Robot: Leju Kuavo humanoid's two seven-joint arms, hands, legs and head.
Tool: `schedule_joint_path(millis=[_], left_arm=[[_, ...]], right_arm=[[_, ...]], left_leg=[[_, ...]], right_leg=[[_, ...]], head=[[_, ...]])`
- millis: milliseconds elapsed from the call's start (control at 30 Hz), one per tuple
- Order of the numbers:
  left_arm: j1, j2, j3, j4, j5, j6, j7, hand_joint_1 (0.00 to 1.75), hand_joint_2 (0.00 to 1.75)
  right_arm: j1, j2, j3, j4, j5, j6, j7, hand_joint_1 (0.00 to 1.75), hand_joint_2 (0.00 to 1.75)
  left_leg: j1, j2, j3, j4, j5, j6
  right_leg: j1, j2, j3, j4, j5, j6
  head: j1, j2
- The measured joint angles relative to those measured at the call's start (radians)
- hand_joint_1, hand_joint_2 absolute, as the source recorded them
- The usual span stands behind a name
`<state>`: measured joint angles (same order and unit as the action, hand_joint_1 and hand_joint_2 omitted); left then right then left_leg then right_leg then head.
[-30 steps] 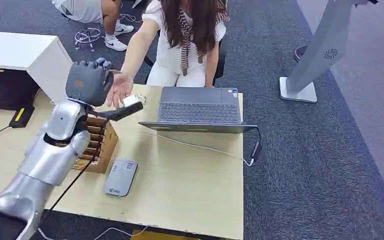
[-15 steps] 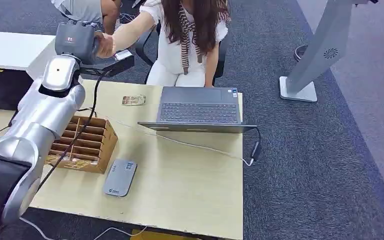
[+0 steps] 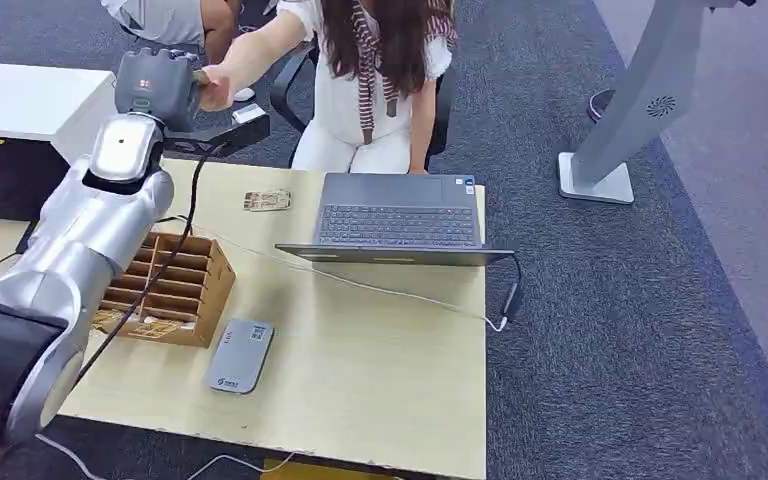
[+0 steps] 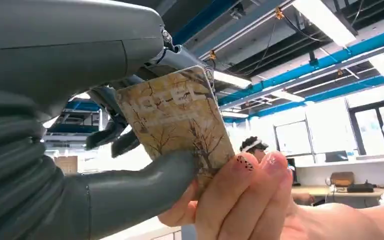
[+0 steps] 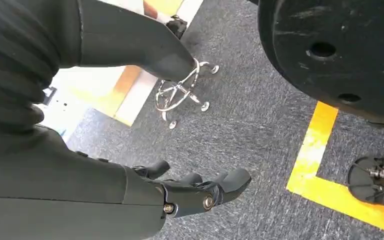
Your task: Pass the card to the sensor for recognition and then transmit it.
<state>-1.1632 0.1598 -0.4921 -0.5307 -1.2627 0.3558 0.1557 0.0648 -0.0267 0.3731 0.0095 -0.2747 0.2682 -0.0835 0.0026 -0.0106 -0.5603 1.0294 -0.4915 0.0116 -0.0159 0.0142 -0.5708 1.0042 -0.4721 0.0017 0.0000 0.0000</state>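
Note:
My left hand [image 3: 160,85] is raised past the table's far edge and pinches a tan card with a tree print [image 4: 180,115] between its thumb [image 4: 145,185] and fingers. In the head view the card [image 3: 249,113] shows as a pale edge beside the hand. A seated person's hand [image 3: 215,88] reaches to it, and the person's fingers [image 4: 240,195] grip the card's free edge. The grey card sensor [image 3: 240,355] lies flat on the table near its front edge. My right hand [image 5: 195,192] hangs over the floor, fingers apart and holding nothing.
A cardboard box with compartments [image 3: 165,290] stands left of the sensor. An open laptop [image 3: 400,215] sits at the table's far side with a cable running right. Another card [image 3: 267,200] lies near the far edge. A white cabinet [image 3: 30,100] stands at the left.
My left arm has lifted the card from above the box up and away towards the person. The person's hand has risen with it and now grips the card.

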Motion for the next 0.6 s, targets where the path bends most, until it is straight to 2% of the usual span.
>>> schedule_joint_path(millis=[300,367,467,533,600], left_arm=[[0.003,0.000,0.000,0.022,0.000,0.017,0.011,0.00,1.75],[0.010,0.000,0.001,0.022,0.011,0.041,-0.007,0.00,1.75],[0.059,0.005,0.015,-0.005,0.064,0.138,-0.086,0.00,1.75],[0.129,0.022,0.024,-0.068,0.106,0.183,-0.134,0.00,1.75],[0.204,0.046,0.037,-0.150,0.134,0.195,-0.150,0.00,1.75]], right_arm=[[-0.003,0.000,0.000,0.000,0.002,-0.002,0.008,0.00,1.75],[-0.003,0.000,0.000,0.000,0.000,-0.004,0.008,0.00,1.75],[-0.003,0.002,0.000,0.000,-0.010,-0.016,0.010,0.00,1.75],[-0.002,0.007,-0.002,0.000,-0.022,-0.022,0.005,0.00,1.75],[0.002,0.011,-0.003,0.000,-0.023,-0.027,-0.001,0.00,1.75]], left_leg=[[0.000,0.000,0.000,0.000,0.000,0.000],[0.000,0.000,0.000,0.000,0.000,0.000],[0.000,0.000,0.000,0.000,0.001,0.000],[0.000,0.000,0.000,0.000,0.000,0.000],[0.000,0.002,0.000,-0.001,0.000,-0.001]], right_leg=[[0.000,0.000,0.000,0.000,0.000,0.000],[0.000,0.000,0.000,0.000,0.000,0.000],[0.000,0.000,0.000,0.000,0.000,0.000],[0.000,0.001,0.000,0.000,0.000,0.000],[0.000,0.002,0.000,0.000,0.000,0.000]], head=[[0.000,0.000],[0.000,0.000],[0.000,0.000],[0.000,0.000],[0.000,0.000]])
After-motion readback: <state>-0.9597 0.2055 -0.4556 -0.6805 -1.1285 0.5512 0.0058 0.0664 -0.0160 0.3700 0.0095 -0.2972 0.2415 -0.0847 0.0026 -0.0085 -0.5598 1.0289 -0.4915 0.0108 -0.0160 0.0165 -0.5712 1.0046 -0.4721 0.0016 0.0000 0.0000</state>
